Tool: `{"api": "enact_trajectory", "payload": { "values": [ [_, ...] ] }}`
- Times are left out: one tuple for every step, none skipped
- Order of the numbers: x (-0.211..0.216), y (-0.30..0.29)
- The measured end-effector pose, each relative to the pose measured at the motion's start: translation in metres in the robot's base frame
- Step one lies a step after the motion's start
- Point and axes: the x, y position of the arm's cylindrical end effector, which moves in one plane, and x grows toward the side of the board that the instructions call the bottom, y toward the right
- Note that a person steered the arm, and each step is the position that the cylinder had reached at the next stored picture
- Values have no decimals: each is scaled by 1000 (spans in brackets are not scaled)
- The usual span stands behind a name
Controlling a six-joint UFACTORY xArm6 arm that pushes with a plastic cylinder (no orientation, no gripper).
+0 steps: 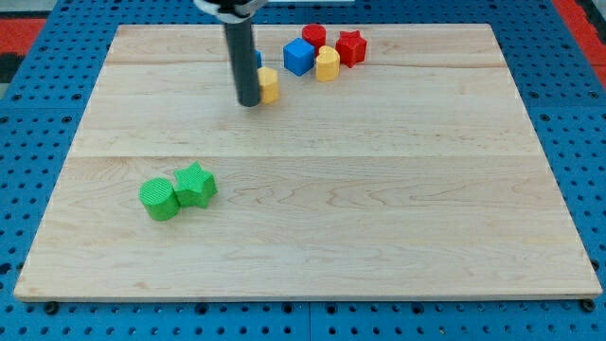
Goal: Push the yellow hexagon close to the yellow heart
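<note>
My tip [250, 102] is the lower end of a dark rod near the view's top, left of centre. It touches the left side of a yellow block [269, 84], which the rod partly hides; its shape is hard to tell. A second yellow block [327, 64] stands a short way to the right, in a cluster with a blue cube [299, 56] and two red blocks [313, 38] [351, 46]. A sliver of another blue block [258, 58] shows behind the rod.
A green cylinder [159, 199] and a green star [195, 184] sit touching each other at the view's lower left. The wooden board [379, 208] lies on a blue perforated surface [587, 142].
</note>
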Motion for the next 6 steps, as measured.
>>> {"api": "enact_trajectory", "payload": {
  "values": [
    [-8,33],
    [1,29],
    [-2,-12],
    [-41,-9],
    [-46,11],
    [-45,24]
  ]
}}
